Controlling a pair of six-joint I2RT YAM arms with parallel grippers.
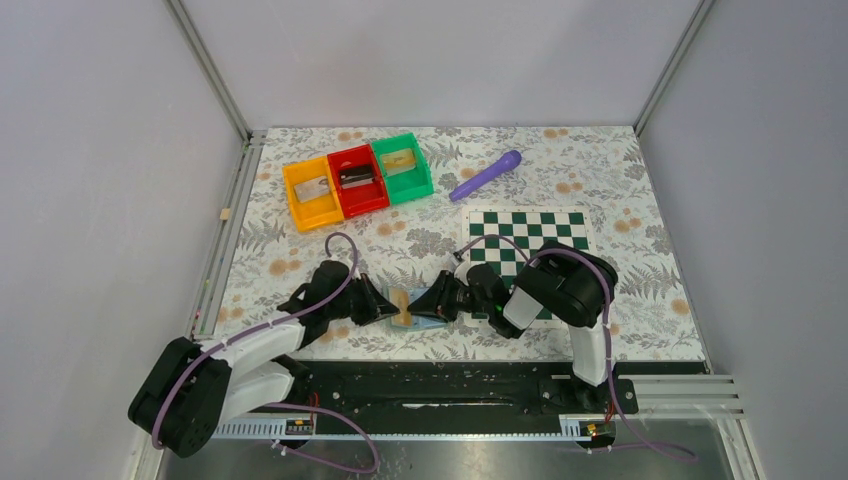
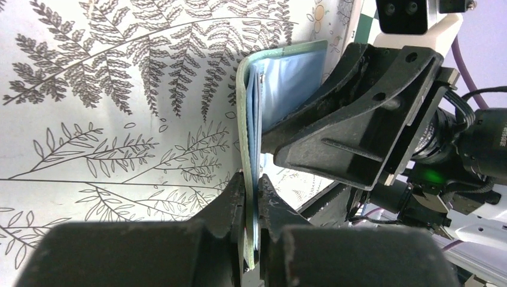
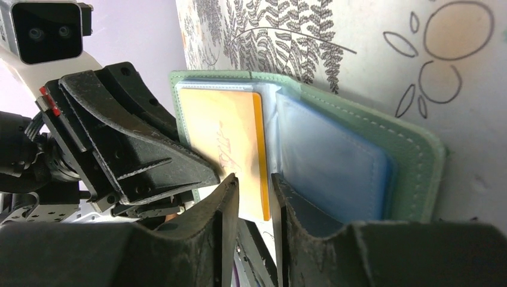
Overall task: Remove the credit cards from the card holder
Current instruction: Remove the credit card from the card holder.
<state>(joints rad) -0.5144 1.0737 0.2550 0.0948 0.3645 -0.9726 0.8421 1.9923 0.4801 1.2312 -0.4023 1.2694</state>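
The card holder (image 1: 425,320) is held up off the table between my two grippers, partly spread. My left gripper (image 2: 251,200) is shut on the edge of one green-edged panel of the card holder (image 2: 290,84), which stands on edge in the left wrist view. In the right wrist view the card holder (image 3: 359,149) shows its light-blue pockets, with a yellowish-gold credit card (image 3: 221,134) sticking out of one. My right gripper (image 3: 254,185) has its jaws a narrow gap apart, with the card's lower corner showing between the fingertips. From above the card (image 1: 402,304) shows tan between the left gripper (image 1: 388,304) and right gripper (image 1: 440,299).
Orange (image 1: 312,192), red (image 1: 357,180) and green (image 1: 403,167) bins stand at the back left, each holding something. A purple pen-like object (image 1: 486,175) lies at the back middle. The green-and-white chessboard (image 1: 530,232) lies just behind the right arm.
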